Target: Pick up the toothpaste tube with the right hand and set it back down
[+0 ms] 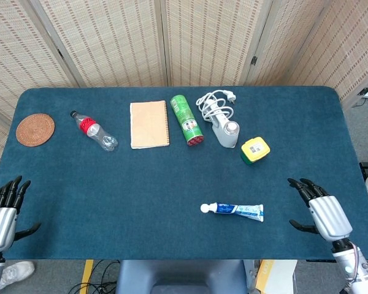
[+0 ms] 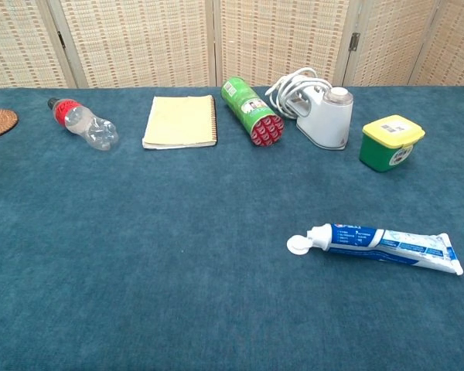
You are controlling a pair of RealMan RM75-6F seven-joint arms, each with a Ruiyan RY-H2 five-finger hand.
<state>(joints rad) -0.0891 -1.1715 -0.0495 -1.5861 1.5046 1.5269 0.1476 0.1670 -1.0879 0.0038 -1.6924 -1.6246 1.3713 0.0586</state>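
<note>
A white and blue toothpaste tube (image 1: 234, 210) lies flat near the table's front edge, its white cap pointing left; the chest view shows the tube (image 2: 379, 246) at lower right. My right hand (image 1: 319, 212) hovers over the table's front right corner, right of the tube and apart from it, fingers spread and holding nothing. At the front left corner my left hand (image 1: 3, 208) is open too, fingers apart. Neither hand appears in the chest view.
Along the back of the blue table (image 1: 141, 184) lie a woven coaster (image 1: 35, 129), a plastic bottle (image 1: 94, 130), a spiral notebook (image 1: 149, 124), a green can (image 1: 186, 119), a white device with a coiled cord (image 1: 221, 119) and a green box with a yellow lid (image 1: 255, 150).
</note>
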